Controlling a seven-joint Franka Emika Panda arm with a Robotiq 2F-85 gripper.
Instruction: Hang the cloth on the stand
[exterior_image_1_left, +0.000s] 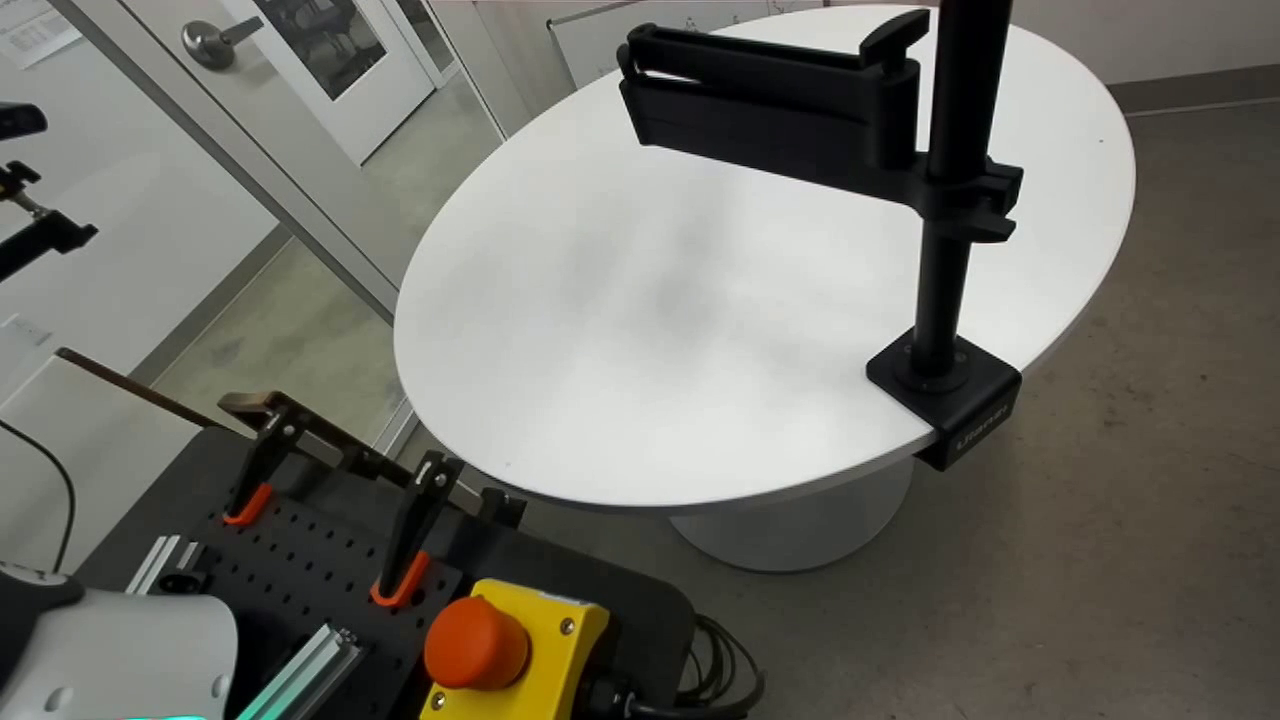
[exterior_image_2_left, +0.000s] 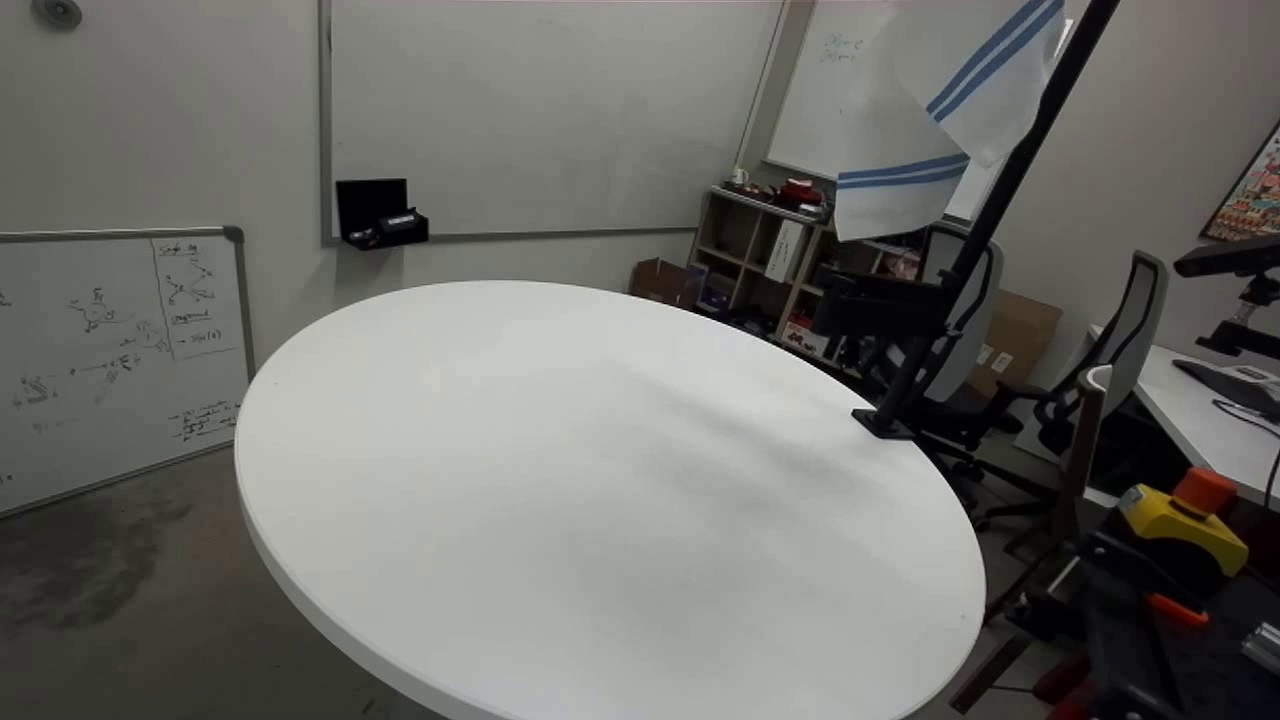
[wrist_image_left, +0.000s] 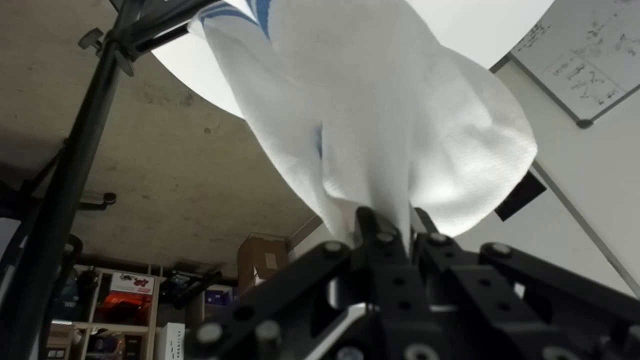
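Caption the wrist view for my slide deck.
The gripper pinches the blue-striped white cloth, with the black stand at the picture's left.

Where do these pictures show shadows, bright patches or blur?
In both exterior views, soft-edged grey shadows lie on the round white tabletop; in the wrist view, the black mechanical gripper low in the foreground looks out of focus, and the white cloth with blue stripes has bright patches toward the picture's right and blurs near the gripper.

A lab (whiteboards (exterior_image_2_left: 550, 110), emergency-stop button (exterior_image_1_left: 475, 642)).
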